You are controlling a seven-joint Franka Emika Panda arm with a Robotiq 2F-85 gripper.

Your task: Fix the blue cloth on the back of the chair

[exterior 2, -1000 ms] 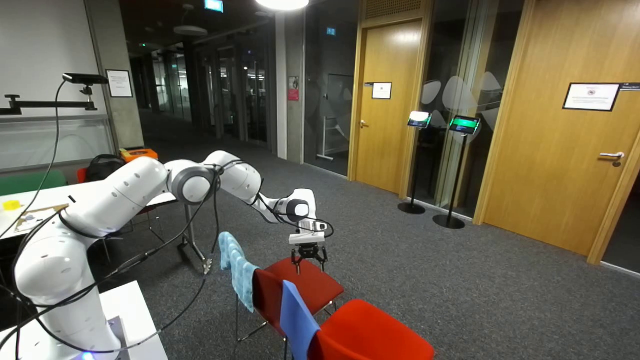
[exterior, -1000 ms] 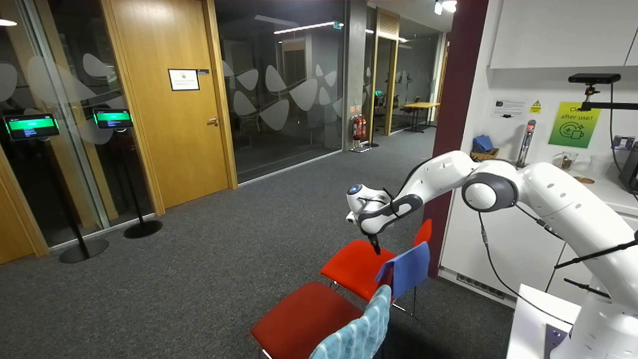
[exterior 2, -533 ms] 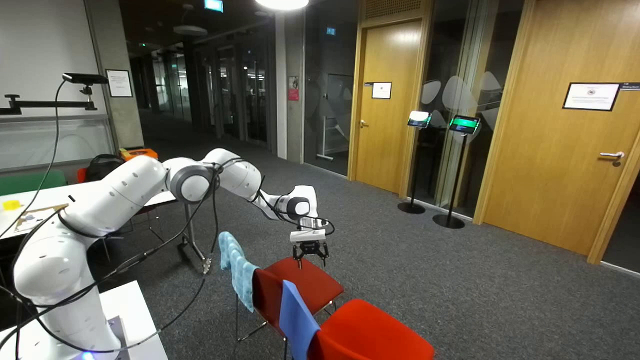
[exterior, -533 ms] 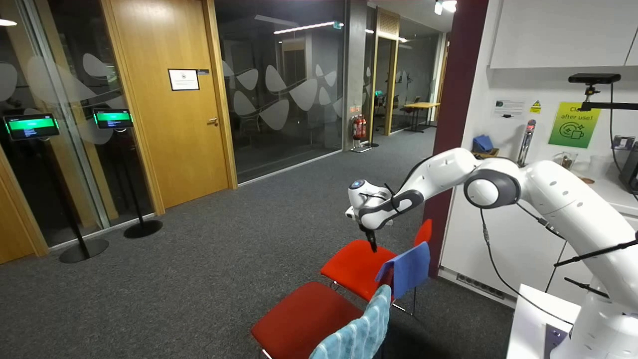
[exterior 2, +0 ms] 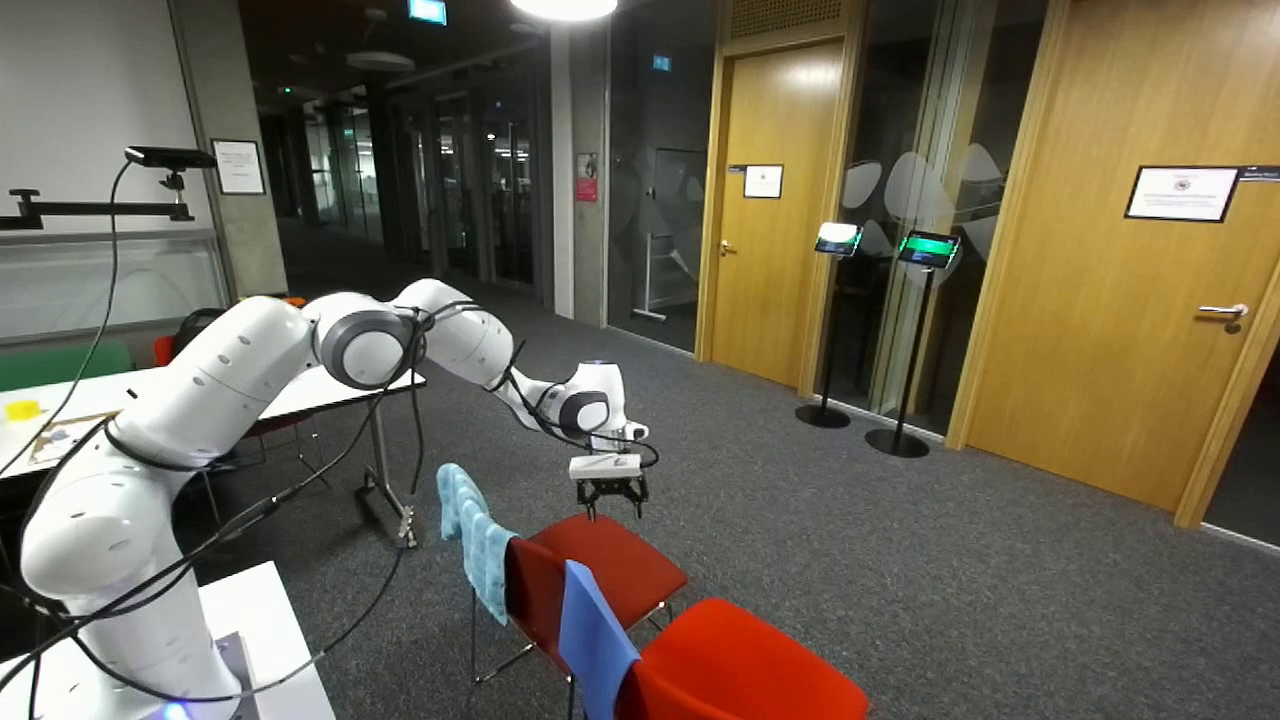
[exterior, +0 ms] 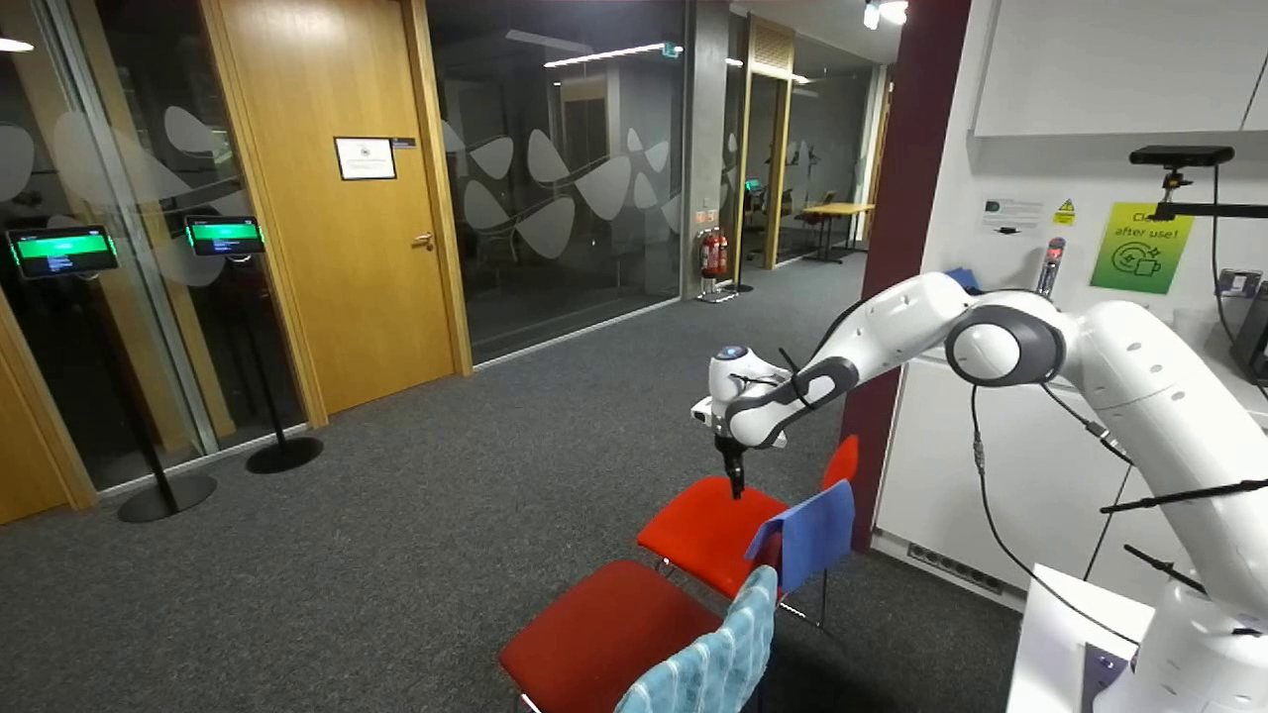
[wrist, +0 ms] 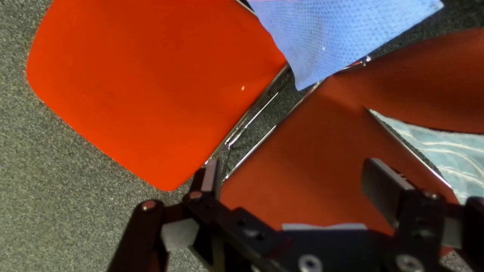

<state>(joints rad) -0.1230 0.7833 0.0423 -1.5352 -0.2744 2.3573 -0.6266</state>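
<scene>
Blue cloth (exterior 2: 597, 643) hangs over the back of the bright red chair (exterior 2: 755, 655) in both exterior views, well apart from the fingers (wrist: 381, 190); wrist view puts it up top, beyond them. Fingers stand wide apart, w/ the seat of the dark red chair (wrist: 302, 158) showing btwn them. Cloth hides much of the bright red chair's back, & both run off the wrist view's top edge. In an exterior view the teal cloth (exterior: 713, 654) is cropped at bottom; fingers there are hard to sep.
</scene>
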